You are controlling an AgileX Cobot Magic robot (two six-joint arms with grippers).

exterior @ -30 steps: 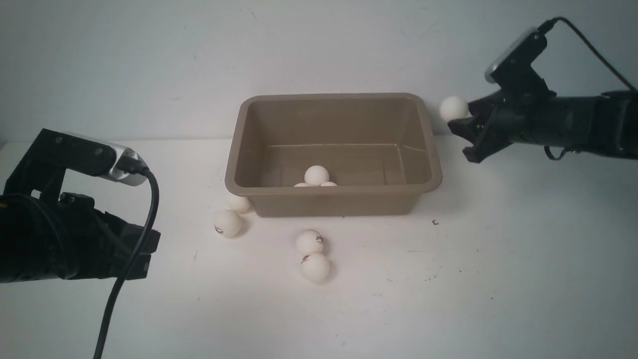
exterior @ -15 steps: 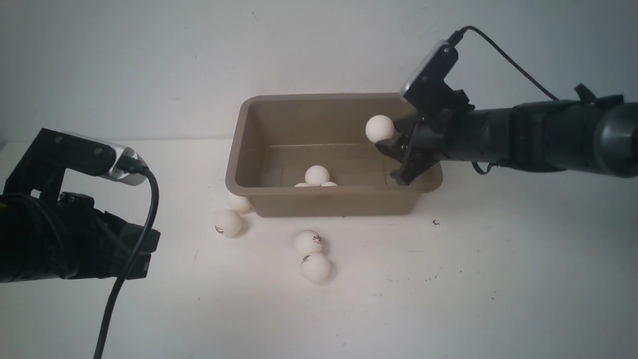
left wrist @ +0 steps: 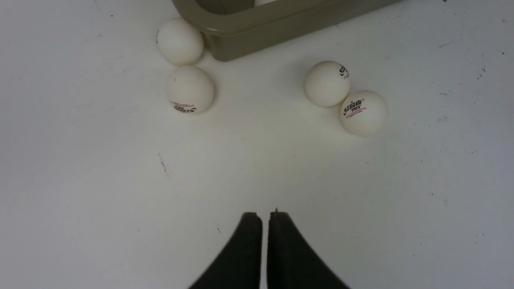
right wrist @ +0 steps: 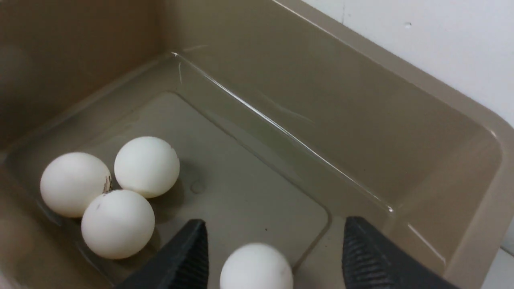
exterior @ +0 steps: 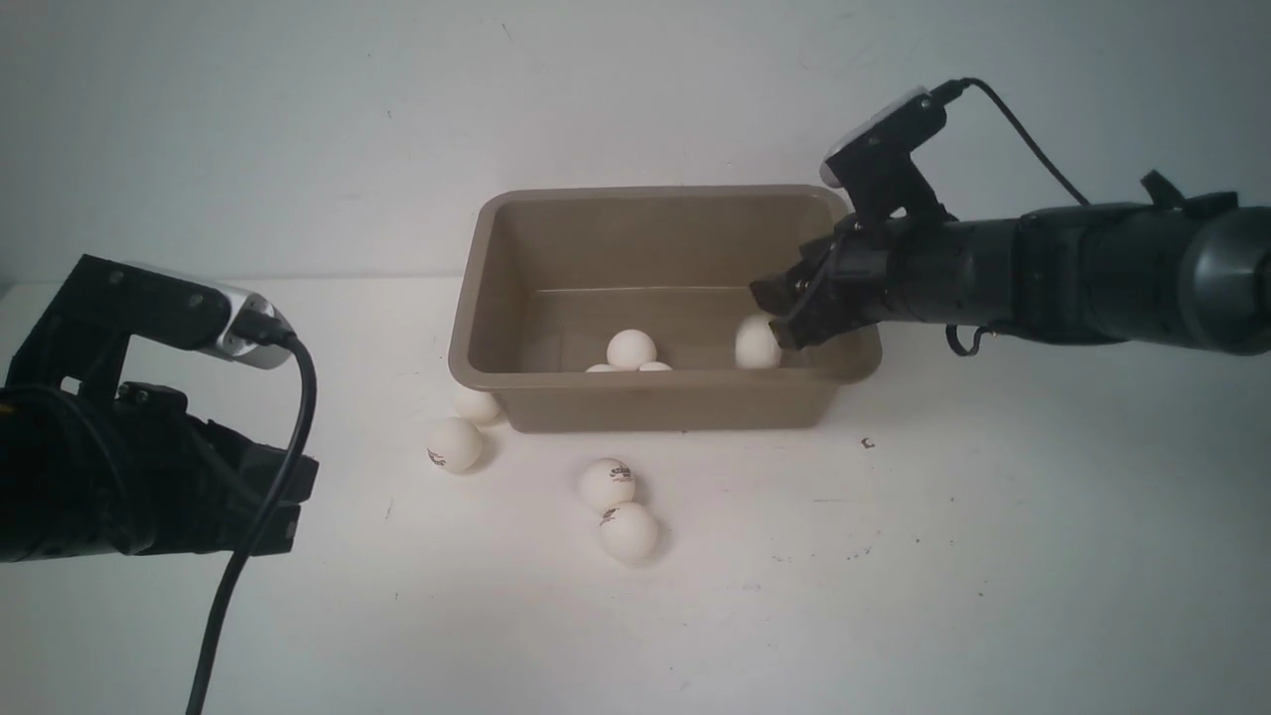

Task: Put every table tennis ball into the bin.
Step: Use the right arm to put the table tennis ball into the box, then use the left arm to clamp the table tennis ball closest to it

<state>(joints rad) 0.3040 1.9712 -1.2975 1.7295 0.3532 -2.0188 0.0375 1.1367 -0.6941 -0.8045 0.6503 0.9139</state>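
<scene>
The taupe bin (exterior: pixel 660 402) stands mid-table. My right gripper (exterior: pixel 779 313) hovers open over its right end, and a white table tennis ball (exterior: pixel 757 344) drops free below the jaws. In the right wrist view that ball (right wrist: pixel 256 267) is blurred between the parted fingers (right wrist: pixel 188 249), touching neither, and three more balls (right wrist: pixel 117 223) cluster on the bin floor (right wrist: pixel 341 120). Several balls lie on the table outside: two by the bin's near left corner (exterior: pixel 454 444) and two in front (exterior: pixel 628 531). My left gripper (left wrist: pixel 265 216) is shut and empty, well above the table at the left, short of these balls (left wrist: pixel 189 89).
The white table runs to a pale wall behind the bin. My left arm (exterior: pixel 129 467) and its cable (exterior: pixel 258 536) fill the near left. A small dark speck (exterior: pixel 867 443) lies right of the bin's front.
My right arm swung left from beside the bin to over its right end. Its jaws opened and the ball fell out into the bin. One front ball shifted slightly. The left arm stayed still.
</scene>
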